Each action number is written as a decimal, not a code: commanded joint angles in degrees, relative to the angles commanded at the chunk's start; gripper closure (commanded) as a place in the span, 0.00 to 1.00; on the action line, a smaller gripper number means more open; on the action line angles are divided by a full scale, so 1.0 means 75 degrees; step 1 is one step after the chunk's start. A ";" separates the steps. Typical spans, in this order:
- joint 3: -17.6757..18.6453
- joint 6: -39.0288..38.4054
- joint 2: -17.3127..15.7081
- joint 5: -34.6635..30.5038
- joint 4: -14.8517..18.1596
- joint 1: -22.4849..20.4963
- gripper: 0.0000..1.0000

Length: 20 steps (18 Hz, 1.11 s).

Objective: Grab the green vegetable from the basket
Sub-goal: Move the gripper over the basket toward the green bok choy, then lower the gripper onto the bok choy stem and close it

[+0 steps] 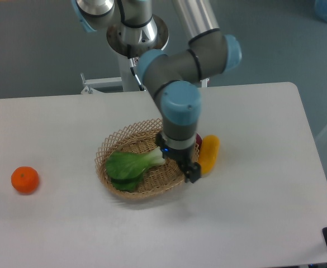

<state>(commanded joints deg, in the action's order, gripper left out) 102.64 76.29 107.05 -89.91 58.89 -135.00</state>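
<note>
The pincer [186,167] hangs over the basket [115,142], beside the bok choy [131,166]; an orange [24,180] sits well apart on the desk [252,212].

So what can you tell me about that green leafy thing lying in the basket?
The green vegetable looks like a bok choy: broad dark green leaves at the lower left and a pale whitish-green stalk pointing up and right. It lies flat on its side inside the basket, resting on the woven tan straw. The stalk end reaches right up to the gripper; whether the gripper touches it cannot be told from here.

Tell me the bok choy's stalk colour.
Pale whitish-green; the bok choy has dark green leaves. Clearest in the fixed camera view.
</note>
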 joint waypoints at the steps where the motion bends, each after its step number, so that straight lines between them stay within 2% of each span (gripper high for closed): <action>1: 0.0129 0.0023 -0.0070 0.0000 -0.0023 0.0058 0.00; 9: 0.0493 -0.0035 0.0034 -0.0375 -0.0047 0.0387 0.00; 20: 0.0470 -0.0070 0.0539 -0.0375 -0.0129 0.0504 0.00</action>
<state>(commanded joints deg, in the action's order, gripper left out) 106.17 75.76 111.09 -92.72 57.92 -131.22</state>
